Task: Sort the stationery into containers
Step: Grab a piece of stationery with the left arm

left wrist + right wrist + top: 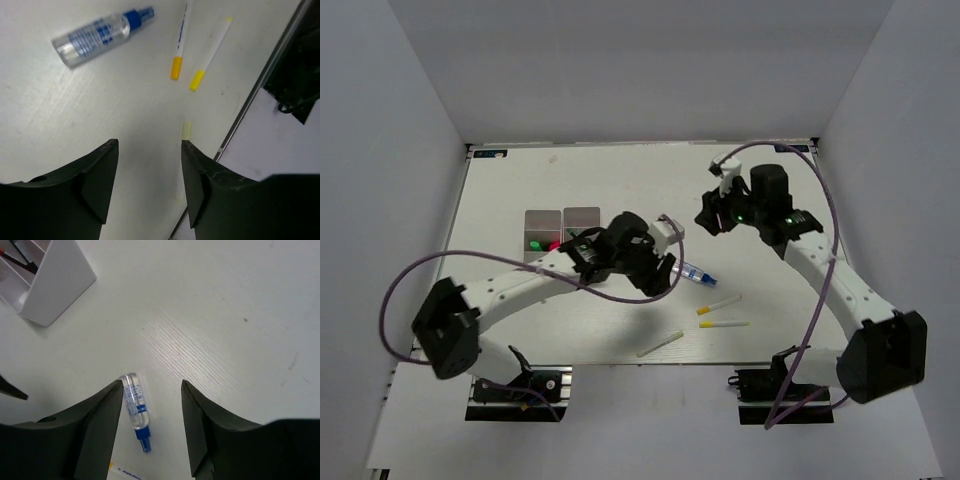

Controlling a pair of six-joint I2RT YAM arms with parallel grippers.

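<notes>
Top view: white translucent containers [582,218] behind left claw [658,270]; clear-blue tube [696,275] just beside it.
Left wrist: claw released, empty; tube ahead-left, blue label print unreadable; yellow-capped markers [176,67] ahead.
Right wrist: right claw [151,383] released, empty; smooth cylindrical tube beside left finger.

Bare table [100,110] surrounds the clear-blue tube [97,36]; yellow-capped markers [176,67] lie near.

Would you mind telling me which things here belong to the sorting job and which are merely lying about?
Job: clear-blue tube; yellow-capped markers; white stick; containers.
Lying about: purple cables; arm mounts at the near edge.
</notes>
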